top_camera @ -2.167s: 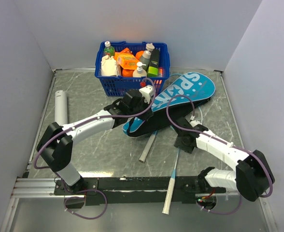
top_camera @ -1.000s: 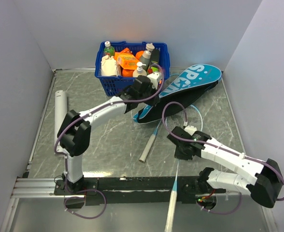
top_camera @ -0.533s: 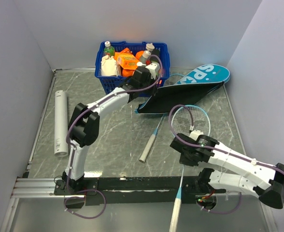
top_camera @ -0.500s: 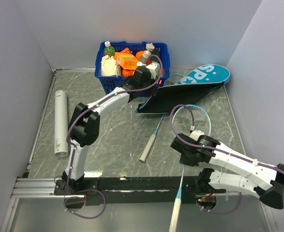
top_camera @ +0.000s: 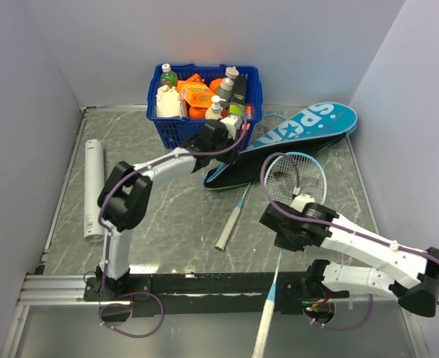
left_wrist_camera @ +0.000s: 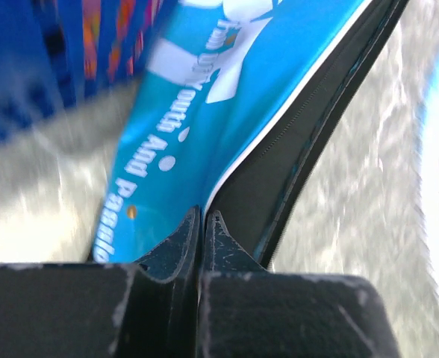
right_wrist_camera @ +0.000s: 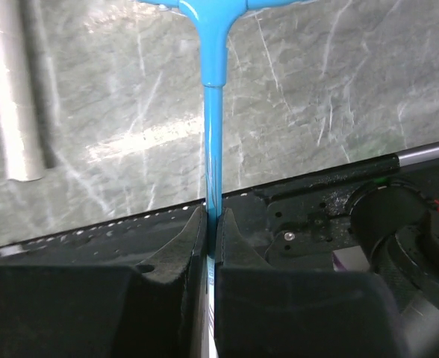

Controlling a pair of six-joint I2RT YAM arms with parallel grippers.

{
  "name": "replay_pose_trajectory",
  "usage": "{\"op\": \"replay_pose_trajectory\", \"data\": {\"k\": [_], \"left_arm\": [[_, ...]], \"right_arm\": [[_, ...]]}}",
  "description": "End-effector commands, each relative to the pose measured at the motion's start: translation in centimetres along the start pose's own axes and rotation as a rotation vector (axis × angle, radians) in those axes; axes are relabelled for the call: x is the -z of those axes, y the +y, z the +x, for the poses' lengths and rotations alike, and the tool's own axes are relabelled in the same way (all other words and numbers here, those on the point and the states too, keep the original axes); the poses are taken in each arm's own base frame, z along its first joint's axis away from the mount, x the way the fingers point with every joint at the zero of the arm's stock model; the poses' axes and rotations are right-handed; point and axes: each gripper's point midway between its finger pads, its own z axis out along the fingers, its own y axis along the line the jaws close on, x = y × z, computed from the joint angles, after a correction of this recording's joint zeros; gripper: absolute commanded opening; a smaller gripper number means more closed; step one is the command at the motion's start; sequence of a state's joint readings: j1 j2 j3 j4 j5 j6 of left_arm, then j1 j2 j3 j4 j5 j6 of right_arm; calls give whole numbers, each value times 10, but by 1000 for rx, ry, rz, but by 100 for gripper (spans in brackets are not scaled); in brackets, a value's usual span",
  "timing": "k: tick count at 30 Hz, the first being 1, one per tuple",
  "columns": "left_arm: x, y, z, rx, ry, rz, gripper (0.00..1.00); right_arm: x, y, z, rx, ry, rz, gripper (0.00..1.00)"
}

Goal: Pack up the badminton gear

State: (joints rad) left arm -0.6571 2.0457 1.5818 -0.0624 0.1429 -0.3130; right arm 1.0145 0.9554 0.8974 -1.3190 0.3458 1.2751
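Note:
The teal "SPORT" case [top_camera: 301, 128] lies at the back right, in front of the basket. My left gripper [top_camera: 227, 140] is shut on its near edge, where the teal cover [left_wrist_camera: 204, 112] meets the black lining [left_wrist_camera: 301, 149]; its tips [left_wrist_camera: 202, 215] pinch that edge. One racket has its strung head [top_camera: 298, 177] held up over the table near the case. My right gripper [top_camera: 283, 237] is shut on its pale blue shaft [right_wrist_camera: 213, 112], and its handle [top_camera: 264, 328] sticks out over the near rail. A second racket's handle [top_camera: 229, 227] pokes out from under the case. The long white tube [top_camera: 92, 186] lies far left.
A blue basket [top_camera: 160, 123] of bottles and orange packs stands at the back centre, just behind my left gripper. The black base rail [top_camera: 204, 283] runs along the near edge. Grey walls close in the left, back and right sides.
The right arm has drawn its racket out from under the case, towards the near right. The left gripper lifted the case's edge towards the basket, then lowered it a little.

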Motion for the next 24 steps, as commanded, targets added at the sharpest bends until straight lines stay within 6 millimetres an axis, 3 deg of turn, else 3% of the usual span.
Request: {"op": "replay_pose_trajectory", "data": {"k": [1, 2, 11, 17, 24], "left_arm": [[47, -20, -37, 25, -142, 52, 1], [56, -22, -42, 23, -157, 52, 1], [90, -47, -11, 26, -145, 79, 1], [84, -53, -4, 13, -113, 77, 1], [67, -58, -9, 16, -101, 94, 1]], "right_arm": [[-5, 27, -12, 23, -11, -53, 0], [-7, 30, -15, 31, -11, -58, 0], [-34, 56, -31, 50, 5, -114, 0], [-33, 63, -12, 65, 39, -146, 0], [-23, 36, 16, 43, 61, -166, 0]]}}
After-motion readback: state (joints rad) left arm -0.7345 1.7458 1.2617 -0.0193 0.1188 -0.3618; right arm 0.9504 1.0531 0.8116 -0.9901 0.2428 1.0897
